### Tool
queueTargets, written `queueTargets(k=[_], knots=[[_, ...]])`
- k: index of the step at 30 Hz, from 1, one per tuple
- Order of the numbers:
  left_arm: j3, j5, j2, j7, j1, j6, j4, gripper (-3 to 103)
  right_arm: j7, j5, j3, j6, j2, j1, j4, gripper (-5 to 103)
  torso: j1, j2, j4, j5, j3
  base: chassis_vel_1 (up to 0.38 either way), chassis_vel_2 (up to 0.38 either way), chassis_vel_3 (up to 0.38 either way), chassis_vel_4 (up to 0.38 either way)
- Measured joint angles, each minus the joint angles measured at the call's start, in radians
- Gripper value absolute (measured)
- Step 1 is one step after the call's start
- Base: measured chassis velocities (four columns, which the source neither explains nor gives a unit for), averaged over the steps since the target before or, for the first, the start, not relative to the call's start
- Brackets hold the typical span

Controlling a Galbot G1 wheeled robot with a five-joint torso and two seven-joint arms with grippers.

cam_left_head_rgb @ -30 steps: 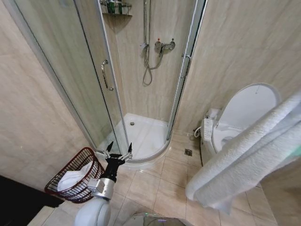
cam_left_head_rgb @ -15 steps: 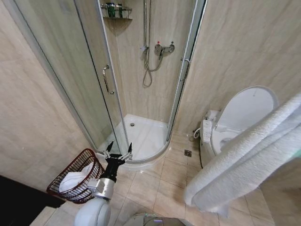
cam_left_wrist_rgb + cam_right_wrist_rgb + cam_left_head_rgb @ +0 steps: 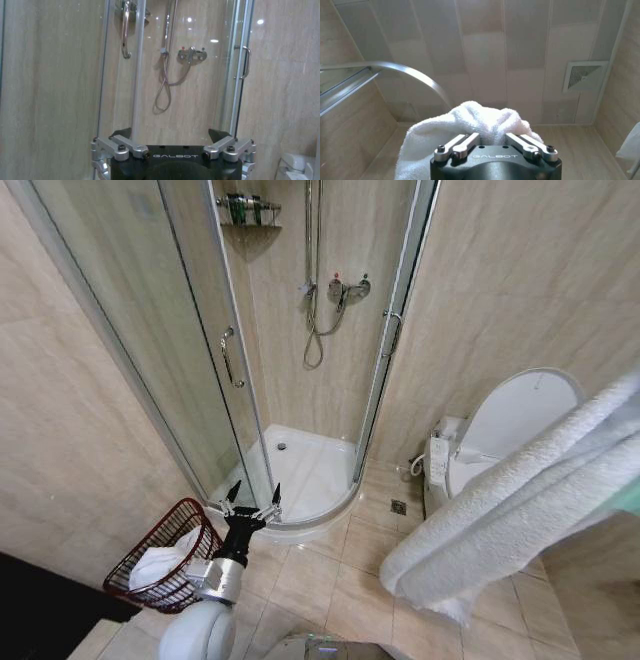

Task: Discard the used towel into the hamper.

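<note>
My right tool (image 3: pixel 492 144) is closed on one white towel (image 3: pixel 480 122); in the right wrist view its two fingers (image 3: pixel 462 144) press into the bunched cloth, which bulges up between and beyond them; the tool points upward toward the ceiling panels and one square vent grille (image 3: pixel 583 76). In the head view that towel (image 3: pixel 500 510) hangs as a thick folded band across the right side, in front of the toilet (image 3: pixel 500 435) and above the tiled floor (image 3: pixel 330 575).

My left tool (image 3: pixel 253 498) is wide open and holds nothing; its two dark fingertips (image 3: pixel 233 491) stand well apart and touch no object; it sits low on the left, just beside the hamper (image 3: pixel 150 565), aimed at the curved edge of the shower tray (image 3: pixel 305 470). In the left wrist view the left tool (image 3: pixel 175 137) faces the shower enclosure with its jaws spread and free.

The hamper stands on the floor at lower left, against the wall and near the glass shower door (image 3: pixel 170 340); it is tilted in my view, rim toward me; it contains white cloth (image 3: pixel 160 565) lying inside its wire wall.

Count: one hamper; one towel in my grip; one bundle of white cloth in the hamper; one toilet, lid raised; one shower mixer (image 3: pixel 345 286) with one hose; two door handles (image 3: pixel 228 357); one wire shelf (image 3: pixel 248 210) carrying dark bottles, number not readable.
</note>
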Motion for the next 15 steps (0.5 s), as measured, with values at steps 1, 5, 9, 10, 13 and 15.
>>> queueTargets(k=[1,5,9,10,13,15], knots=[[0.0,0.0,0.0,0.0,0.0,0.0,0.0,100,0.0,-0.001,-0.002,-0.002,0.0,0.001,0.0,9,0.002,0.005,0.0,0.0,0.003,0.0,0.0,0.0,0.0],[0.0,0.0,0.0,0.0,0.0,0.0,0.0,100,0.004,-0.002,-0.019,-0.01,-0.004,0.014,0.0,9,0.014,0.031,0.0001,0.0,0.017,0.0,0.0,0.0,0.0],[0.0,0.0,0.0,0.0,0.0,0.0,0.0,100,0.002,-0.006,-0.024,-0.011,0.001,0.013,0.0,9,0.022,0.049,0.0001,0.0,0.027,0.0,0.0,0.0,0.0],[0.0,0.0,0.0,0.0,0.0,0.0,0.0,100,0.002,-0.006,-0.024,-0.011,0.001,0.013,0.0,9,0.022,0.049,0.0001,0.0,0.027,0.0,0.0,0.0,0.0],[0.0,0.0,0.0,0.0,0.0,0.0,0.0,100,-0.001,-0.007,-0.025,-0.007,0.01,0.009,0.0,9,0.032,0.071,-0.0001,0.0,0.039,0.0,0.0,0.0,0.0],[0.0,0.0,0.0,0.0,0.0,0.0,0.0,100,-0.001,-0.008,-0.026,-0.007,0.012,0.009,0.0,9,0.034,0.076,0.0,0.0,0.042,0.0,0.0,0.0,0.0]])
